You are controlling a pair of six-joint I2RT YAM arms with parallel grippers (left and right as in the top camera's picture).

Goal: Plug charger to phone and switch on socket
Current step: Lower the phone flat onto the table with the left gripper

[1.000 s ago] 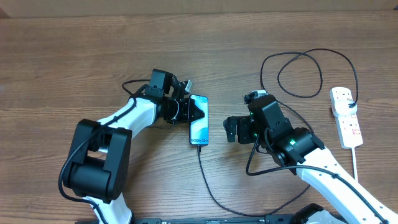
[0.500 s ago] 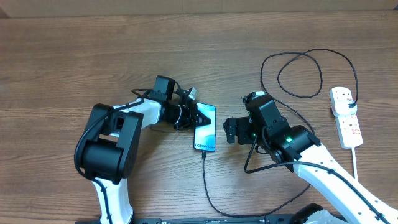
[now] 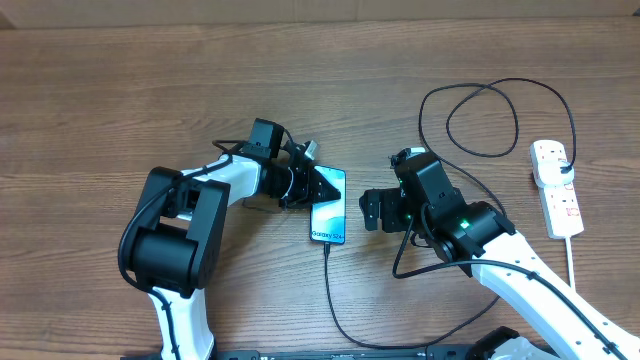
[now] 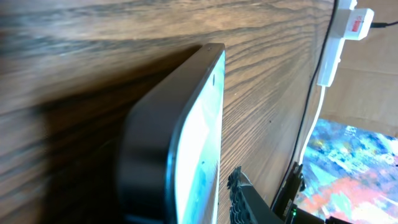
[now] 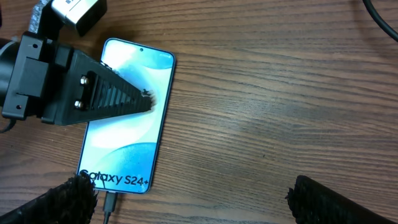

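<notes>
The phone [image 3: 329, 214] lies on the wood table with its light blue screen up, "Galaxy S24+" at its near short edge [image 5: 116, 180]. The charger [image 3: 334, 300], a thin black cable, has its plug [image 5: 110, 202] in the phone's near end and loops away to coils [image 3: 482, 120] at the back right. My left gripper [image 3: 318, 186] straddles the phone's far left edge, its jaws slightly parted. In the left wrist view its toothed finger [image 4: 244, 198] stands just off the screen [image 4: 202, 155]. My right gripper [image 3: 371, 211] hovers to the right of the phone, open wide and empty. The socket [image 3: 556, 186] lies at the far right.
The socket's white cord [image 3: 572, 262] runs toward the front right edge. The black cable's coils lie between my right arm [image 3: 470, 230] and the socket. A cardboard wall [image 3: 320, 10] lines the back of the table.
My left arm has shifted the phone a little to the right and turned it slightly. Its jaws have parted from the phone. My right gripper has stayed in place.
</notes>
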